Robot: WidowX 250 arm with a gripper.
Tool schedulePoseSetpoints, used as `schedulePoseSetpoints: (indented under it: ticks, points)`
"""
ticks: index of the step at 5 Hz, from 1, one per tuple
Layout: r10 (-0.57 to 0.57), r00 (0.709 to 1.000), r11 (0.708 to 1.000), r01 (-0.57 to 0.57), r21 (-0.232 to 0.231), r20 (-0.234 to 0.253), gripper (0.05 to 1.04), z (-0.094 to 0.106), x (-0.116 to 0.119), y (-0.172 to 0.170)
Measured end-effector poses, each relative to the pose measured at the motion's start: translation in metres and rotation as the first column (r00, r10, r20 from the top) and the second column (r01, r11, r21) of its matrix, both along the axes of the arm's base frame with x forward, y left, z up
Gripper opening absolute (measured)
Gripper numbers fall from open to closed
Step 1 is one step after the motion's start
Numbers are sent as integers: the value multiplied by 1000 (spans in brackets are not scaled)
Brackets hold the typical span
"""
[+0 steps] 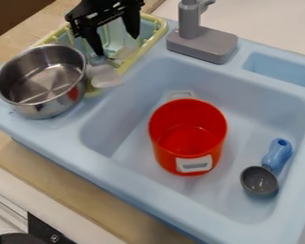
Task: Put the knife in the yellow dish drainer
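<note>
The gripper (116, 45) hangs over the drainer (156, 32), fingers spread. A pale piece, probably the knife (105, 76), lies at the drainer's near rim; whether fully inside, I can't tell. Placement seems nearly done, perhaps only settling left.

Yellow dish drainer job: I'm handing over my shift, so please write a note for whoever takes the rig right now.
Gripper: over the drainer, fingers apart, nothing evident between them.
Job's things: yellow dish drainer behind the sink's left side, next to the metal pot. A pale piece lies at its near edge, by the pot; possibly the knife, but I can't tell.
Done: placement can't be confirmed.
Left: identify the knife and check it's inside the drainer.
</note>
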State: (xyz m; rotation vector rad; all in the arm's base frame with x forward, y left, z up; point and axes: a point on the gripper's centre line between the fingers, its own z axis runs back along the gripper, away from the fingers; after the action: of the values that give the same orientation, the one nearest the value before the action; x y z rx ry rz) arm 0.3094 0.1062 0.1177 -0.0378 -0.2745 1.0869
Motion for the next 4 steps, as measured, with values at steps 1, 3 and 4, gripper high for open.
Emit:
schedulePoseSetpoints:
  ticks: [1, 3, 4]
  points:
    - [-27, 999, 999, 26, 41, 25, 998, 12, -4, -7]
    - [-76, 995, 995, 71, 76, 66, 998, 32, -10, -20]
    - [-157, 984, 984, 149, 100, 87, 998, 43, -14, -34]
